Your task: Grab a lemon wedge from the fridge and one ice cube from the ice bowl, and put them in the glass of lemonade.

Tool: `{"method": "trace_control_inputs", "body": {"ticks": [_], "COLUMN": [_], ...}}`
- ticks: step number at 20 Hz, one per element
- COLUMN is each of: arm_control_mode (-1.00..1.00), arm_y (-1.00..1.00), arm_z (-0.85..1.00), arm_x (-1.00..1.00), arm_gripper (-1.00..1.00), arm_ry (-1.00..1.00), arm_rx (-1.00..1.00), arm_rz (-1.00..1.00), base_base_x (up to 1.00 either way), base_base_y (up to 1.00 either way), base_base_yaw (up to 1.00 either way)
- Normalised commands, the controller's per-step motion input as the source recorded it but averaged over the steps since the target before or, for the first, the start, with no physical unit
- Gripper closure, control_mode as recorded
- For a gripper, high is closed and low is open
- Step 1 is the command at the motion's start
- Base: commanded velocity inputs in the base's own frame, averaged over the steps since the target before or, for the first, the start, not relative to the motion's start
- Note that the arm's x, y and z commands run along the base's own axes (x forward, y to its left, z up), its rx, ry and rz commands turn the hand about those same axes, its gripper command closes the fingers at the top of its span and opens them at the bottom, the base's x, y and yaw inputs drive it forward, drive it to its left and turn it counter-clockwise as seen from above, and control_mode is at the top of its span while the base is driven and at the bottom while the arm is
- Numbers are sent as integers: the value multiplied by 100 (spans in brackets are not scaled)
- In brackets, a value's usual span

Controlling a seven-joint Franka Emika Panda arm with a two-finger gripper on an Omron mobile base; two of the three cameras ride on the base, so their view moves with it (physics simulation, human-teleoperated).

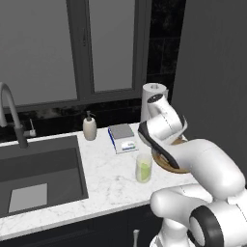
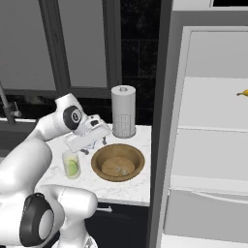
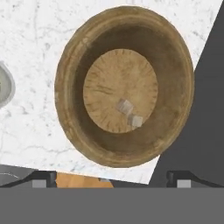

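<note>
The brown wooden ice bowl (image 3: 70, 57) lies straight below the hand, with two small pale ice cubes (image 3: 125, 106) on its floor. My gripper (image 3: 111, 179) hovers above the bowl's near rim, open, with nothing between its fingers. From the right base view, the gripper (image 2: 95, 145) hangs over the counter just left of the ice bowl (image 2: 99, 167). The glass of lemonade (image 2: 71, 164) stands to the bowl's left; a yellow-green lump inside it looks like the lemon wedge (image 2: 72, 168). The glass (image 1: 144, 168) stands in front of my arm, which covers most of the bowl (image 1: 179, 169). The fridge (image 2: 213, 155) stands open at the right.
A paper-towel roll (image 2: 123, 111) stands behind the bowl. A soap dispenser (image 1: 89, 128) and a small blue-white box (image 1: 121, 138) sit at the counter's back, with the sink (image 1: 43, 173) and faucet (image 1: 12, 113) to the left. A banana (image 2: 242, 93) lies on a fridge shelf.
</note>
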Motion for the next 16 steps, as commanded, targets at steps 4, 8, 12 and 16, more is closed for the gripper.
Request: {"method": "trace_control_inputs", "body": {"ticks": [4, 8, 12, 16], "arm_control_mode": [-100, -100, -100, -100], "arm_y": [-48, -16, 0, 0], "arm_z": [-12, -17, -18, -10], "arm_x": [12, 21, 18, 18], "arm_gripper": [-100, -100, -100, -100], "arm_ry": [-13, -12, -13, -10], "arm_rx": [0, 1, 5, 13], "arm_rz": [-7, -11, -16, -17], "base_base_x": [0, 0, 0, 0], "base_base_y": [0, 0, 0, 0], "base_base_yaw": [0, 0, 0, 0]}}
